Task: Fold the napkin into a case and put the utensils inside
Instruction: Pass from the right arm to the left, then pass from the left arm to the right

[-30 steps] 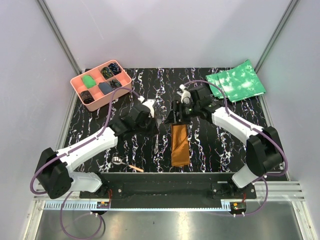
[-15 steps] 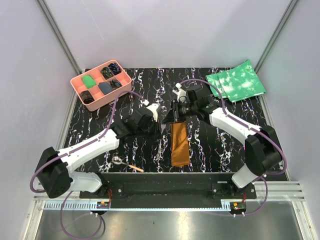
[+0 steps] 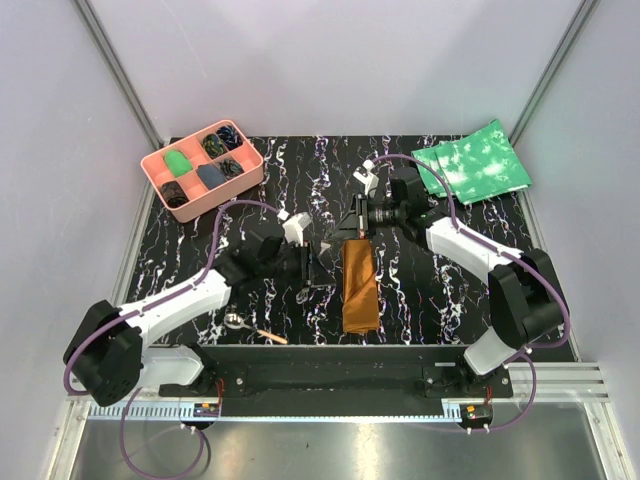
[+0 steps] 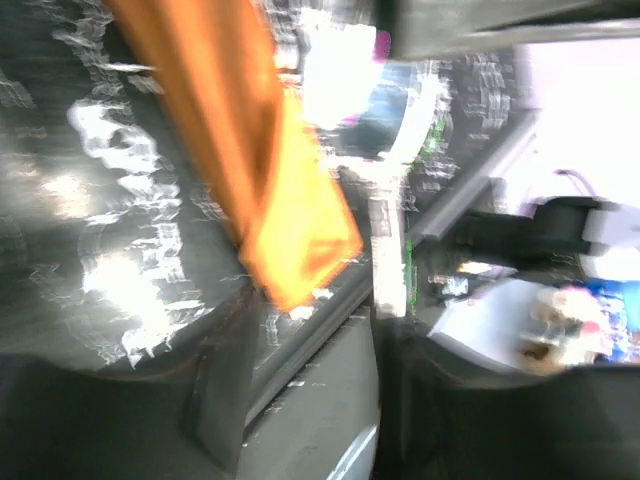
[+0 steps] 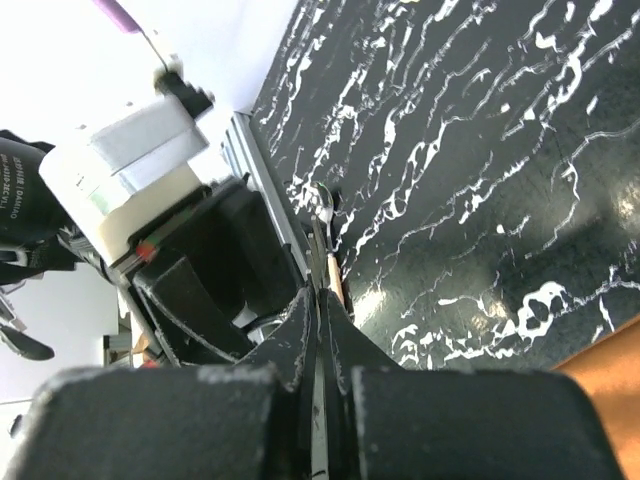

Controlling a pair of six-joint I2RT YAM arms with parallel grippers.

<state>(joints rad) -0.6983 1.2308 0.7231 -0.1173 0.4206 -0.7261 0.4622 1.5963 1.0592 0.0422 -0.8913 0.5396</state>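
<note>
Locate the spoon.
Top view: the spoon lies at the table's near edge, left of the case, just beside the left arm.

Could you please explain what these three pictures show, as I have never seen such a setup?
These are two robot arms bolted at the near edge of a black marbled table, each ending in a two-finger gripper. The wide picture comes from a fixed camera above and behind them; the other two come from a camera on each wrist. On the table lie a folded rust-brown case, a pink tray at far left, green cloths at far right, and a slim utensil with an orange-tan end near the left arm's base. The left gripper and right gripper meet beside the case's far end. The right one's jaws are shut, with a thin pale sliver between them that I cannot identify. The left wrist picture is too blurred to show its jaws.
</note>
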